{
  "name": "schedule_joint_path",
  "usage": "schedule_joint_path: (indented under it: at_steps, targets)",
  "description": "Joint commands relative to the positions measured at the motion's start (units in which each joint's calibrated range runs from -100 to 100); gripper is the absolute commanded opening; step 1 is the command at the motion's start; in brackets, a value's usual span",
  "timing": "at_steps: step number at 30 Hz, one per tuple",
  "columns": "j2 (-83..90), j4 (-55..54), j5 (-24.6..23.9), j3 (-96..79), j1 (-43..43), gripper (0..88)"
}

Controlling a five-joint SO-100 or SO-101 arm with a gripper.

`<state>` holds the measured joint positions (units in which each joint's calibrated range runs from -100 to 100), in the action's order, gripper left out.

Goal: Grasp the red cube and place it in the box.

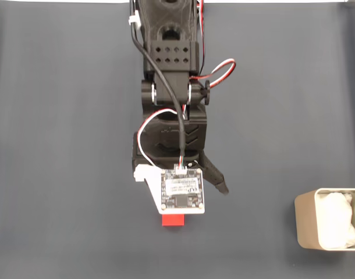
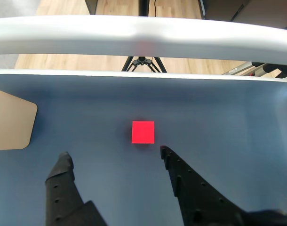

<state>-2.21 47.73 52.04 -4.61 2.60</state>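
Observation:
The red cube [image 2: 143,132] lies flat on the dark mat, just ahead of my gripper [image 2: 113,157]. The gripper is open, its black fingertips [image 2: 164,153] spread wider than the cube and stopping short of it, with nothing between them. In the fixed view the arm reaches down from the top, and the gripper [image 1: 196,200] hovers over the cube [image 1: 173,220], which peeks out below the wrist camera board. The beige box [image 1: 298,224] with white padding stands at the lower right of that view. In the wrist view the box [image 2: 11,120] shows at the left edge.
A dark blue-grey mat [image 1: 61,145] covers the table. In the wrist view a white rail [image 2: 143,40] runs across the far edge, with wood floor and a tripod [image 2: 143,63] behind it. Red, white and black cables [image 1: 221,72] loop beside the arm.

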Motion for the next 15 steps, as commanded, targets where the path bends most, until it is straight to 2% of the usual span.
schedule_joint_path:
  at_steps: [1, 15]
  targets:
    - [-1.08, -1.42, 0.34, 4.79, 0.24, 42.8]
    - [-8.53, -2.08, -0.54, 9.9, 0.32, 42.9]
